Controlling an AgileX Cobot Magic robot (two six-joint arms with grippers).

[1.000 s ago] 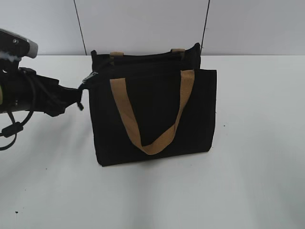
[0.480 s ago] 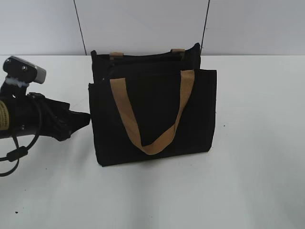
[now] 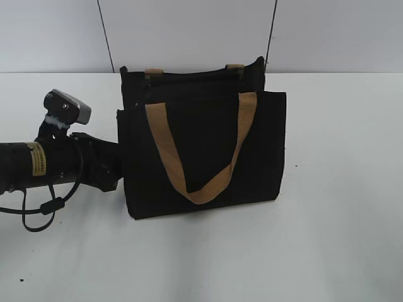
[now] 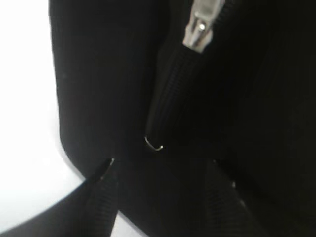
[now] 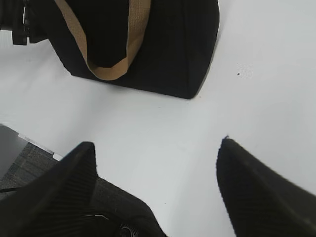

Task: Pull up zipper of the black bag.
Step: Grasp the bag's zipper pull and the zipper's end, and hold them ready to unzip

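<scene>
Black bag (image 3: 201, 154) upright nr desk's back edge; L gripper (image 4: 158, 197) pressed at its left end below zipper pull (image 4: 200, 27), spread unclear; R gripper (image 5: 155, 185) wide, holding nothing

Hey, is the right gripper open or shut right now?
Open. In the right wrist view the right gripper shows its two fingers spread wide apart over bare table, holding nothing.

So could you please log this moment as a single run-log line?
left pincer: open, at black bag's left end | zipper tab: not gripped | right pincer: open, off the bag
</scene>
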